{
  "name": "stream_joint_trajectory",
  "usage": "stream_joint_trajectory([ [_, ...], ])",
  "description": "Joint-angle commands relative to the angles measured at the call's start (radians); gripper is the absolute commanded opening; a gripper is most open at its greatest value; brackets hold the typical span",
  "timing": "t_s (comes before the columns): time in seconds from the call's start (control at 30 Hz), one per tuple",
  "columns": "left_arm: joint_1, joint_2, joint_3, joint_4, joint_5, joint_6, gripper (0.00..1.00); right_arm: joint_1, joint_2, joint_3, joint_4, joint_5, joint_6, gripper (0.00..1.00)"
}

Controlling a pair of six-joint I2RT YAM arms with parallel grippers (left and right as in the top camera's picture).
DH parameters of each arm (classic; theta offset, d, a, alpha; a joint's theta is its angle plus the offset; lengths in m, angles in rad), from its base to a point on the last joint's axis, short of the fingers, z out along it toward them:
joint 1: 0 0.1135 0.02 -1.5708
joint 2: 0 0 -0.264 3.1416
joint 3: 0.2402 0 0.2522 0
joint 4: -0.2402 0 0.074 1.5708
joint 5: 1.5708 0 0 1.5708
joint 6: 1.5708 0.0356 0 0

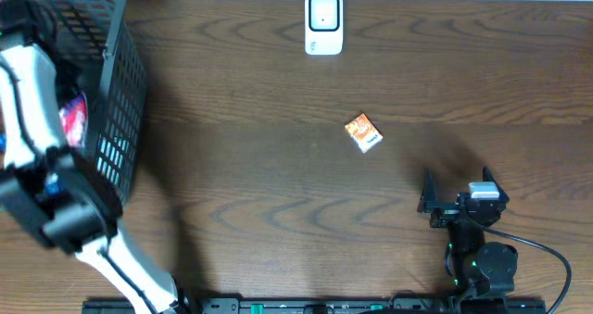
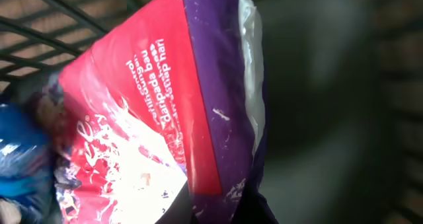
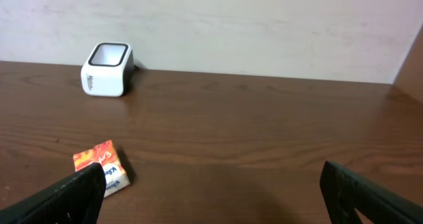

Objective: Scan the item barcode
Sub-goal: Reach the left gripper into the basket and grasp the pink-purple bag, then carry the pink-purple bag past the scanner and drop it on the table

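A red and purple packet (image 2: 165,105) fills the left wrist view, lying inside the basket (image 1: 125,82). My left gripper (image 2: 215,209) is shut on the packet's purple edge, and its dark fingers (image 2: 175,207) show on both sides of it. In the overhead view a bit of the red packet (image 1: 72,119) shows beside my left arm, which reaches down into the basket. The white barcode scanner (image 1: 323,23) stands at the far edge of the table, also seen as the scanner (image 3: 107,69) in the right wrist view. My right gripper (image 1: 460,195) rests open near the front right, holding nothing.
A small orange and white box (image 1: 363,132) lies mid-table, ahead and left of my right gripper (image 3: 211,197). A blue packet (image 2: 20,158) lies beside the red one in the basket. The basket's dark mesh walls (image 2: 59,19) close round my left gripper.
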Motion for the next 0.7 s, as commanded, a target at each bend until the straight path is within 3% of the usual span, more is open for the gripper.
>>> stream_joint_trajectory([
  [0.0, -0.011, -0.235, 0.014, -0.013, 0.203, 0.054, 0.07, -0.004, -0.006, -0.002, -0.004, 0.002, -0.008, 0.99],
  [0.33, -0.14, -0.618, 0.014, -0.023, 0.426, 0.075, 0.07, -0.004, -0.006, -0.002, -0.004, 0.002, -0.008, 0.99],
  [0.5, -0.375, -0.699, 0.014, -0.023, 0.458, 0.191, 0.07, -0.004, -0.006, -0.002, -0.004, 0.002, -0.008, 0.99],
  [0.67, -0.676, -0.654, 0.009, -0.024, 0.457, 0.422, 0.07, -0.004, -0.006, -0.002, -0.004, 0.002, -0.008, 0.99],
])
